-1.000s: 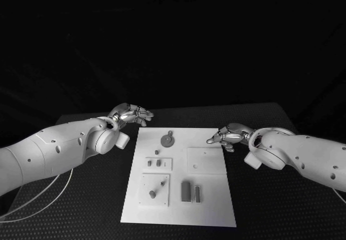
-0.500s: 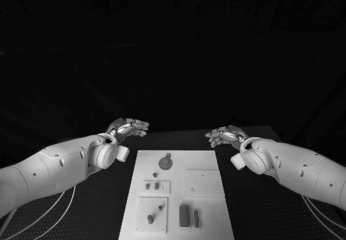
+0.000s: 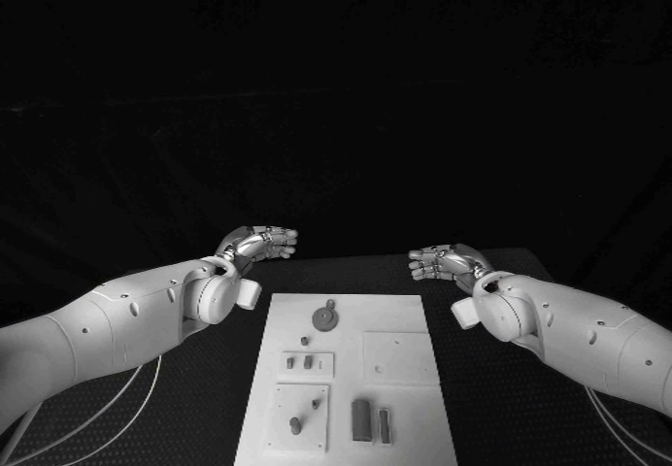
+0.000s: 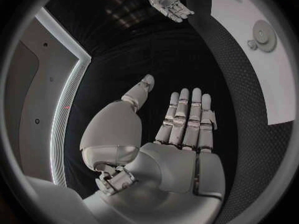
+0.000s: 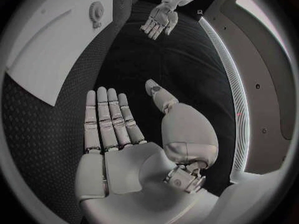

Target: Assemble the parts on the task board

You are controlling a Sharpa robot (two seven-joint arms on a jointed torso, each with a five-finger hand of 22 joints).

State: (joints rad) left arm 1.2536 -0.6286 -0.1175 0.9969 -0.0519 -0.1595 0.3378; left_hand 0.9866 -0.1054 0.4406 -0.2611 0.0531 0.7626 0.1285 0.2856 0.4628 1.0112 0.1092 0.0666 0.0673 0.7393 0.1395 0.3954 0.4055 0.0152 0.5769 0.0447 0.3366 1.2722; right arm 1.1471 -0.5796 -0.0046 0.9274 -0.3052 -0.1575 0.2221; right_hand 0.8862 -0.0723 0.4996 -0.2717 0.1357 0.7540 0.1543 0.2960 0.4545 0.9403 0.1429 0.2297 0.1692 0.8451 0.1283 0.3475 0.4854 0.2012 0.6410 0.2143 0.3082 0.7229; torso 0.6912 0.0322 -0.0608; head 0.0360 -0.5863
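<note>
Parts [image 3: 361,418] lie on the task board [image 3: 399,388] mid-desk, some apparently seated. Left hand [image 3: 260,244] and right hand [image 3: 443,262] hover beyond it, flat, fingers extended, holding nothing. Small pieces could slip from a loose pinch.

The left hand [image 3: 259,242] and right hand [image 3: 446,262] are hovering beyond the far end of the task board [image 3: 406,388], holding nothing. Small parts [image 3: 325,316] are lying on the board, which is resting on the table [image 3: 519,408].

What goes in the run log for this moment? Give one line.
left hand: open, empty, off board | right hand: open, empty, off board | task board: parts untouched | round part: far end
</note>
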